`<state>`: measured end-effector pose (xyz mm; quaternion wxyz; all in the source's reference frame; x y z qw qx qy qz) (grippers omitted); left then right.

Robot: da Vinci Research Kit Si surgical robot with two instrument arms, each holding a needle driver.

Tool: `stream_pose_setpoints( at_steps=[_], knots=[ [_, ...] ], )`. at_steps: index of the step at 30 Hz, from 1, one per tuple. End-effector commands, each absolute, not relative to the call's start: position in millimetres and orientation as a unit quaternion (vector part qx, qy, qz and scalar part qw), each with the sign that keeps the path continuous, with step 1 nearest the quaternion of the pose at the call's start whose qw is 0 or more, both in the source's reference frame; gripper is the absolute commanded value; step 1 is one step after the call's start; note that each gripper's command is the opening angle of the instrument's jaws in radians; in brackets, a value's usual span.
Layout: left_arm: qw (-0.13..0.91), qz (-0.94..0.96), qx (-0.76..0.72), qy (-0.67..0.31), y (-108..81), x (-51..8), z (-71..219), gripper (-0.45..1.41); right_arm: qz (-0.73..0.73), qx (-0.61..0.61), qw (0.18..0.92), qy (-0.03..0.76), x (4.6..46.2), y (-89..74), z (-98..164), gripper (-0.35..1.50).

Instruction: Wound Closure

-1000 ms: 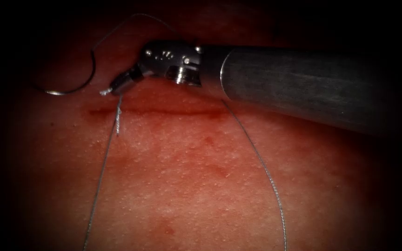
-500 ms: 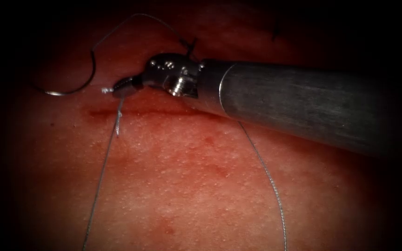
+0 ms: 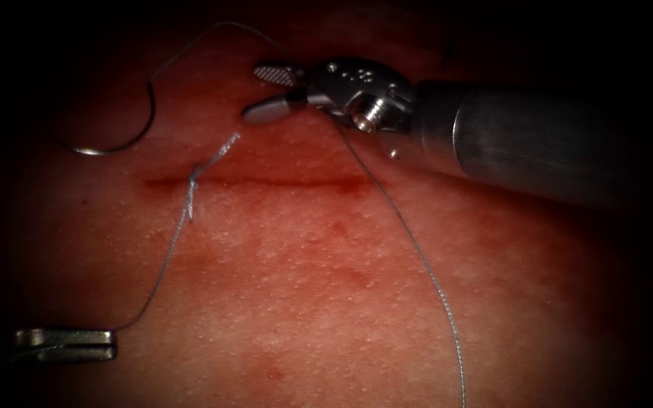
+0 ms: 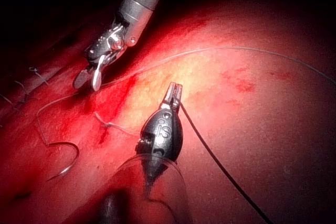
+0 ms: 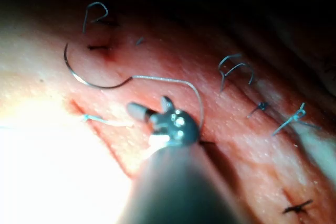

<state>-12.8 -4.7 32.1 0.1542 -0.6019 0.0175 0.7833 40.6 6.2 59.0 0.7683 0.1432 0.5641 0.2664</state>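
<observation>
Two tools: right tool (image 3: 270, 92) fingers wide, empty; left tool (image 3: 66, 344) fingers clamped on thread (image 3: 162, 268). Needle (image 3: 119, 132) free at ten o'clock; thin, stiff, slippery, probably best gripped mid-curve.

The tissue (image 3: 326, 287) is showing mottled red and pink, with a darker red line at the cut (image 3: 266, 182). The thread (image 3: 425, 272) is looking pale grey, the needle (image 3: 126, 136) dark, perhaps steel-grey. The right tool (image 3: 270, 92) is dark grey, one inner jaw face cross-hatched.
</observation>
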Motion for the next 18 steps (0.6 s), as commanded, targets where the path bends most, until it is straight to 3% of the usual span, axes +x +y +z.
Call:
stream_pose_setpoints(
  at_steps=[1, 3, 7, 13, 14, 18],
  knots=[
    [0.153, 0.783, -0.602, 0.019, -4.5, -13.4, 33, -0.45, 0.262, 0.142, 0.767, 0.569, 41.7, 5.9, 59, 1.28],
    [0.147, 0.788, -0.597, 0.028, -2.9, -13.1, 32, -0.45, 0.257, 0.146, 0.761, 0.577, 42.1, 4.5, 58, 1.20],
    [0.139, 0.782, -0.607, 0.020, 0.5, -13.3, 32, -0.45, 0.244, 0.117, 0.750, 0.603, 43.8, 1.1, 56, 0.86],
    [0.127, 0.757, -0.641, -0.008, 3.8, -14.4, 33, -0.45, 0.230, 0.095, 0.748, 0.616, 46.7, -1.8, 56, 0.63],
    [0.123, 0.747, -0.653, -0.019, 4.7, -14.8, 33, -0.45, 0.226, 0.083, 0.747, 0.620, 47.1, -2.0, 56, 0.49],
    [0.131, 0.735, -0.664, -0.039, 5.9, -15.5, 34, -0.45, 0.230, 0.068, 0.739, 0.629, 47.4, -1.9, 57, 0.46]
  ],
)
